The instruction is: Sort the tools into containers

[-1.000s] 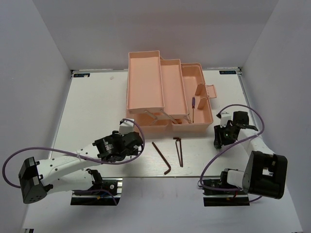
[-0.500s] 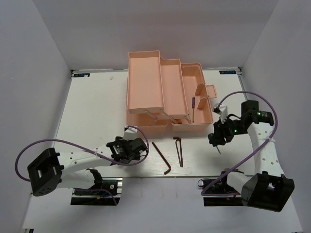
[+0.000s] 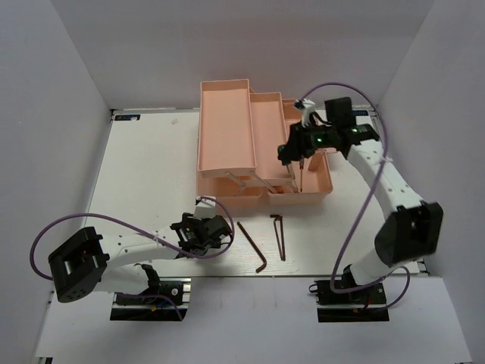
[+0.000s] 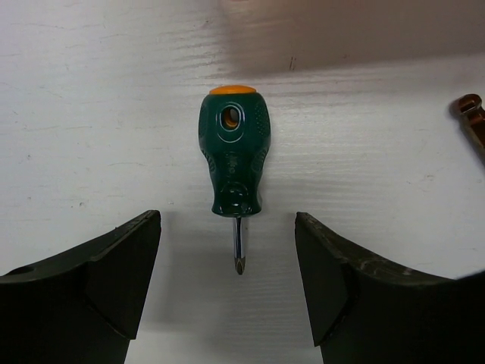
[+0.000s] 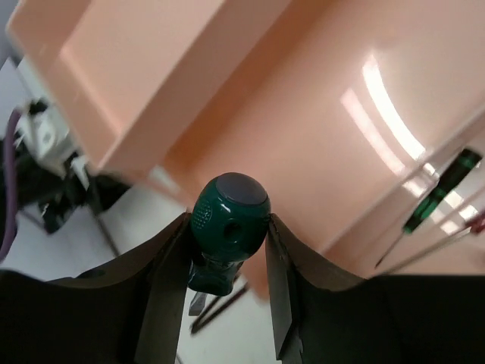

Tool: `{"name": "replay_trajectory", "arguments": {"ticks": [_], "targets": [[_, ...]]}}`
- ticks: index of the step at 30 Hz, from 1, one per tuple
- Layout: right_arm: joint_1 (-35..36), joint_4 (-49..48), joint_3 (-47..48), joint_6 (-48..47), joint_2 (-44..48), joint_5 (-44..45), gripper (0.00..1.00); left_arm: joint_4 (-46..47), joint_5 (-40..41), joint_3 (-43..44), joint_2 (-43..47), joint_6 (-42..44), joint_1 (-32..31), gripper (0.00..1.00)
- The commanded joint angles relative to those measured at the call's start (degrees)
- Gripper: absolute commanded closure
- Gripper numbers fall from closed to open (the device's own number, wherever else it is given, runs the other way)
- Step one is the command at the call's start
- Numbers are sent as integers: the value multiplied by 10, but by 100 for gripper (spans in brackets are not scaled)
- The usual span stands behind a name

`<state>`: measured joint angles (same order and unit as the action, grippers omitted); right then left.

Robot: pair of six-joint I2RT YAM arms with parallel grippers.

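The salmon-pink toolbox (image 3: 224, 121) stands open at the table's back, its trays fanned to the left. My right gripper (image 3: 292, 154) hangs over its middle tray, shut on a stubby green-handled screwdriver (image 5: 228, 225), blade pointing down. My left gripper (image 3: 215, 226) is low over the table in front of the toolbox, jaws wide open. A second green-handled screwdriver with an orange cap (image 4: 234, 161) lies flat just ahead of its fingers (image 4: 98, 273), tip towards the gap, untouched. Three dark hex keys (image 3: 252, 246) (image 3: 280, 236) lie on the table to the right.
Thin drivers (image 5: 442, 189) lie in the toolbox's lower compartment, seen in the right wrist view. A hex key's end (image 4: 471, 114) shows at the right edge of the left wrist view. Grey walls close in the table on three sides.
My right arm has swung from the table right of the toolbox up and over the toolbox with the green screwdriver. My left arm has moved straight down, then held still.
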<state>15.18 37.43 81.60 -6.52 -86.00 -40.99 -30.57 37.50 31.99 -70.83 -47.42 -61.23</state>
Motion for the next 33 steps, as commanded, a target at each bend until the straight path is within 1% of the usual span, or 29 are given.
{"name": "replay_trajectory", "arguments": {"ticks": [1, 3, 4, 5, 7, 8, 10, 11, 12, 14, 18, 19, 20, 23, 24, 25, 28, 29, 32, 33], "targets": [[40, -118, 58, 126, -49, 95, 100, 9, 24, 17, 4, -5, 2, 18], [69, -119, 108, 138, -93, 173, 100, 9, 24, 17, 4, -5, 2, 18], [75, -91, 128, 143, -103, 193, 100, 15, 24, 17, 4, -5, 2, 18], [84, -84, 162, 143, -136, 248, 100, 15, 24, 22, 4, -5, 8, 18], [90, -66, 173, 138, -153, 274, 100, 22, 24, 22, -1, -5, 8, 18], [91, -61, 174, 130, -158, 284, 82, 28, 24, 22, -1, -5, 8, 18], [89, -50, 168, 121, -161, 278, 56, 36, 24, 22, -12, 1, 8, 19], [89, -49, 156, 117, -158, 268, 39, 45, 24, 22, -12, 1, 8, 21], [87, -51, 153, 112, -144, 263, 34, 52, 24, 22, -19, 7, 8, 21], [86, -50, 138, 103, -131, 247, 32, 53, 24, 22, -33, 7, 8, 25], [85, -59, 94, 94, -64, 233, 32, 58, 47, 22, -47, 7, 8, 27], [83, -61, 87, 94, -46, 233, 30, 70, 56, 22, -52, 7, 13, 28], [81, -64, 78, 96, -27, 230, 30, 75, 63, 16, -52, 7, 13, 28], [73, -69, 25, 97, 22, 217, 30, 96, 68, 5, -64, 7, 25, 31], [72, -73, 16, 97, 31, 215, 27, 105, 68, 4, -71, 12, 25, 33], [68, -77, -15, 99, 61, 210, 27, 121, 68, -3, -80, 12, 25, 35], [63, -79, -56, 93, 92, 202, 27, 126, 63, -9, -88, 12, 32, 49], [60, -75, -60, 91, 103, 201, 27, 133, 56, -9, -93, 12, 32, 60], [51, -59, -83, 82, 130, 195, 27, 133, 50, -14, -88, 12, 32, 75], [49, -57, -92, 77, 136, 194, 27, 133, 50, -14, -76, 12, 32, 85]]}}
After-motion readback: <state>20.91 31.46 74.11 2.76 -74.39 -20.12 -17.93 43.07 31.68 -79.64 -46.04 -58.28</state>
